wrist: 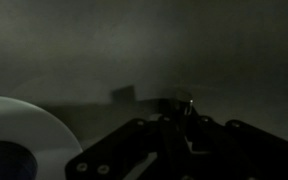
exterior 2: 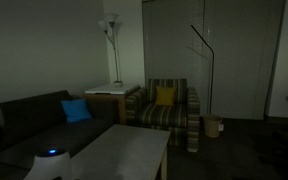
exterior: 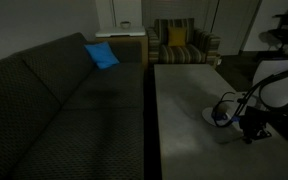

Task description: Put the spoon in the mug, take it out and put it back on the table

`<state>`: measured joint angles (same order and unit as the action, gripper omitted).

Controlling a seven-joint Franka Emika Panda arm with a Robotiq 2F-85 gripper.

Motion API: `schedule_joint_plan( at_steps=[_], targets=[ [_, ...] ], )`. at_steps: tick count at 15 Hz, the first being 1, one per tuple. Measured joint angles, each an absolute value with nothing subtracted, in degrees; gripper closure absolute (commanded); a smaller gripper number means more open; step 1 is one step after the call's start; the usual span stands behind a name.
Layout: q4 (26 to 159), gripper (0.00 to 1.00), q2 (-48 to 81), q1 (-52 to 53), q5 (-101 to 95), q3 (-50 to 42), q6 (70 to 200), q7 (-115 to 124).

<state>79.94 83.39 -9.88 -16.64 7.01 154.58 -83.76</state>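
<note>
Pretty dark footage, so pinch of salt. At the lower left of the wrist view the white saucer [wrist: 29,125] curves into frame. The mug [wrist: 2,163] seems to sit on it, a dark blue blob right at the bottom edge. Above that and across the frame is bare grey table [wrist: 104,50].

At bottom centre is your gripper [wrist: 187,115]. The jaws are drawn in close together, with a thin bright glint at the tips. I read that as the spoon [wrist: 188,100] pinched between them. I can't tell whether you've got it by the bowl or the handle, it's too murky.

In an exterior view the gripper [exterior: 250,128] hangs low over the right part of the table, just right of the saucer. So I'd say the spoon is off to the side of the mug, not in it.

Handling-wise, that spoon looks like thin stiff metal, very light and slick. It won't bend, but it'll probably pivot between the pads if you hold it off-balance or clip it on the rim. I'd want the grip on the handle, around the middle, with the bowl end hanging down.

The mug is small and likely light too, and it's on a smooth saucer, so a sideways nudge could slide or tip it. Come in from straight above and go gentle.
</note>
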Motion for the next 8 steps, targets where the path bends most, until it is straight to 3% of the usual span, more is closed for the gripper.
schedule_joint_plan(
  at_steps=[1,5,8],
  targets=[
    [79.78,0.6,83.43,-9.87,-16.64,7.01,154.3,-84.74],
    [79.45,0.46,83.39,-9.87,-16.6,7.11,152.49,-87.5],
    [79.45,0.47,83.15,-9.87,-16.54,7.16,150.01,-88.54]
  ],
)
